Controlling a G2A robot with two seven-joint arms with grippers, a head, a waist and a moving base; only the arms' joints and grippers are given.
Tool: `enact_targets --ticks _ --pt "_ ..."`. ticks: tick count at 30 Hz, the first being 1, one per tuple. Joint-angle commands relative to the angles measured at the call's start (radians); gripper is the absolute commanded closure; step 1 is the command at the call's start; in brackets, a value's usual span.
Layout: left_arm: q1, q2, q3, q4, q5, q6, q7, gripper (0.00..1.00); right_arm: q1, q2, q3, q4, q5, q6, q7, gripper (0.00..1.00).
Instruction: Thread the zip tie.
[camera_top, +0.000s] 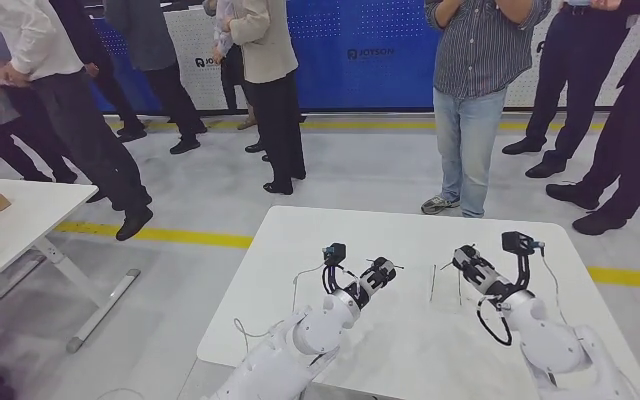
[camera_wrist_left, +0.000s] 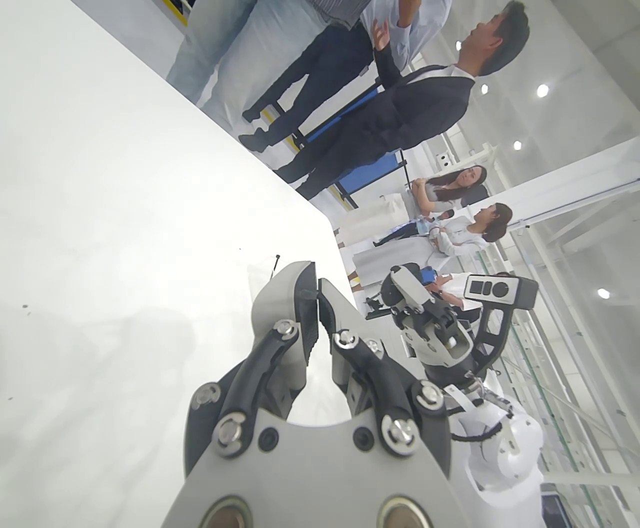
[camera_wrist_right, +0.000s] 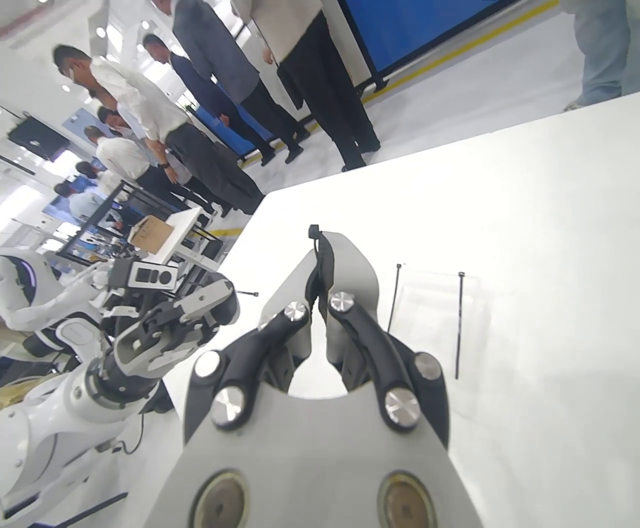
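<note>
R jaws shut on zip tie (camera_wrist_right: 314, 231), head poking out; L jaws shut on thin strip (camera_wrist_right: 247, 292), well apart. Risk imo: floppy tip misses head slot.

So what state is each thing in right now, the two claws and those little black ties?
Right gripper: shut on zip tie, head poking out, not threaded.
Left gripper: shut on second tie, its end sticking out.
Spare ties: lying flat on the table, straight, unlooped.
</note>
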Motion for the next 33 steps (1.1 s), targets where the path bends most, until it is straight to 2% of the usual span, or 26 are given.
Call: enact_targets --ticks 1,4,6,14,17,20,23,30,33 --pt "0.0 0.0 0.0 0.0 0.0 0.0 0.0 1.0 -0.019 -0.004 -0.007 -0.017 0.008 -0.005 -0.065 1.0" --pt "0.0 0.0 0.0 0.0 0.0 0.0 0.0 1.0 -0.035 -0.012 -0.031 -0.037 0.003 -0.001 -0.144 1.0" --pt "0.0 0.0 0.0 0.0 0.0 0.0 0.0 1.0 -0.024 -0.019 -0.063 -0.022 -0.026 0.029 -0.167 1.0" --pt "0.001 0.0 0.0 0.0 0.001 -0.001 0.001 1.0 -0.019 -0.02 -0.07 -0.017 -0.033 0.037 -0.165 1.0" --pt "-0.003 0.0 0.004 0.005 0.029 -0.007 -0.01 1.0 -0.019 -0.02 -0.07 -0.017 -0.033 0.037 -0.165 1.0" --pt "-0.015 -0.006 0.019 0.014 0.024 -0.012 -0.016 1.0 -0.019 -0.02 -0.07 -0.017 -0.033 0.037 -0.165 1.0" --pt "-0.028 -0.017 0.029 0.028 -0.005 -0.018 0.008 1.0 -0.019 -0.02 -0.07 -0.017 -0.033 0.037 -0.165 1.0" --pt "-0.028 -0.017 0.029 0.028 -0.005 -0.018 0.008 1.0 -0.022 -0.022 -0.074 -0.01 -0.033 0.035 -0.167 1.0" --pt "-0.023 -0.017 0.014 0.028 -0.081 -0.054 -0.051 1.0 -0.008 -0.027 -0.086 0.014 -0.025 0.036 -0.162 1.0"
